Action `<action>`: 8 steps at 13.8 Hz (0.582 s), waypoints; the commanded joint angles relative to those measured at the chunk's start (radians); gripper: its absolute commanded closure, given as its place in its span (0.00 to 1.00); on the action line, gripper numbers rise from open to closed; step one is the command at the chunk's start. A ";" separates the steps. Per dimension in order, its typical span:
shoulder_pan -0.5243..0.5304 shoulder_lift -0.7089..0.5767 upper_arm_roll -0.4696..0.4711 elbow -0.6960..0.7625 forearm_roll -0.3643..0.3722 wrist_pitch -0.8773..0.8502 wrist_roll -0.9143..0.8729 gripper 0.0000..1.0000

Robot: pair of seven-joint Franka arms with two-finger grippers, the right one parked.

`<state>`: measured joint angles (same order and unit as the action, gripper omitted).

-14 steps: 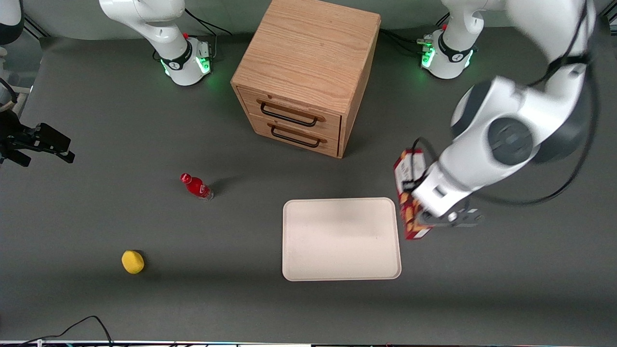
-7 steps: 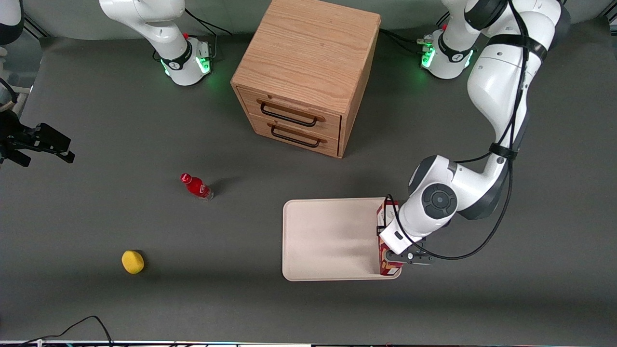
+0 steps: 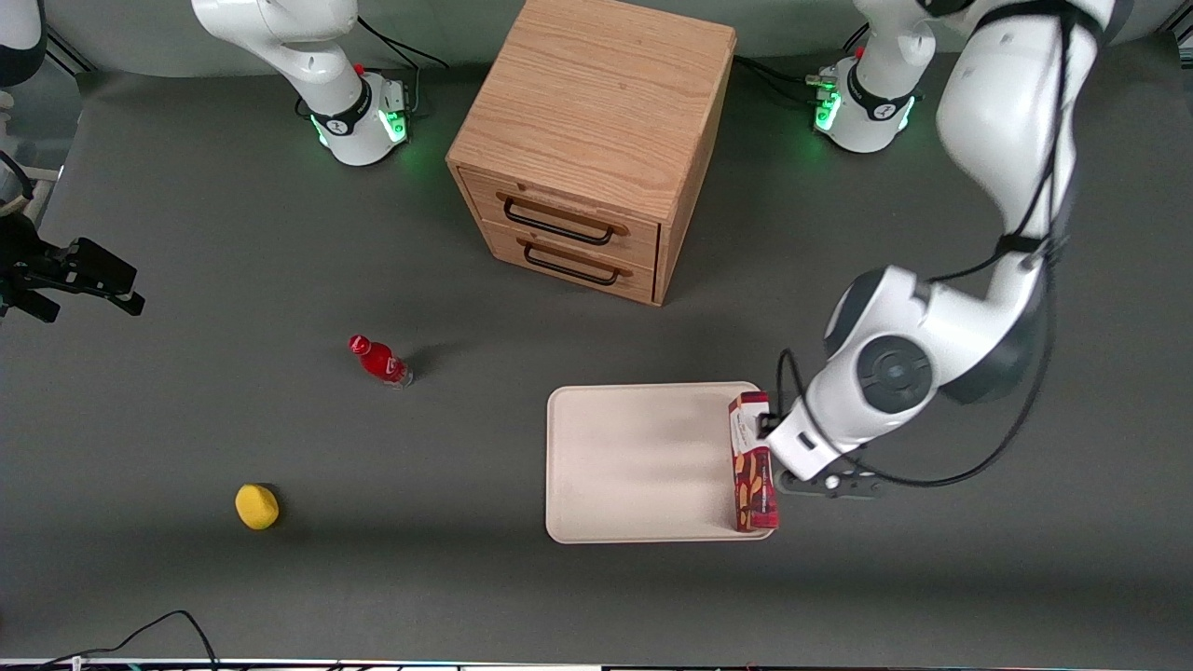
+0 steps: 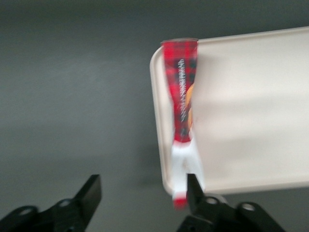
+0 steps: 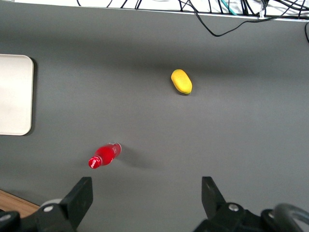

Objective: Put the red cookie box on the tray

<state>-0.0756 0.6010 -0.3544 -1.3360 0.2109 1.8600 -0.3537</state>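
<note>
The red cookie box (image 3: 753, 461) rests on its narrow long side on the tray (image 3: 643, 466), along the rim toward the working arm's end. Its white end panel points toward the cabinet. The left wrist view shows the box (image 4: 181, 111) from above, thin and dark red, just inside the tray (image 4: 251, 111). My left gripper (image 3: 825, 485) hangs open above the table beside that rim, with the box out of its grip. In the wrist view the gripper (image 4: 143, 186) has bare table between its fingers, and one fingertip (image 4: 193, 186) overlaps the box's white end.
A wooden two-drawer cabinet (image 3: 596, 140) stands farther from the front camera than the tray. A small red bottle (image 3: 379, 361) and a yellow round object (image 3: 256, 506) lie toward the parked arm's end. The right wrist view also shows the bottle (image 5: 104, 154).
The gripper carried the box onto the tray, then let go of it. It has since opened and shifted off the tray toward the working arm's end, leaving the box on the tray.
</note>
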 commanded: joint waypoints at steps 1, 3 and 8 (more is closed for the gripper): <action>0.010 -0.234 0.116 -0.043 -0.120 -0.216 0.210 0.00; 0.010 -0.355 0.223 -0.086 -0.183 -0.341 0.379 0.00; 0.007 -0.772 0.416 -0.553 -0.232 -0.253 0.588 0.00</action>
<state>-0.0560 0.0238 0.0147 -1.6324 0.0023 1.5145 0.1794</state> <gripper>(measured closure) 0.000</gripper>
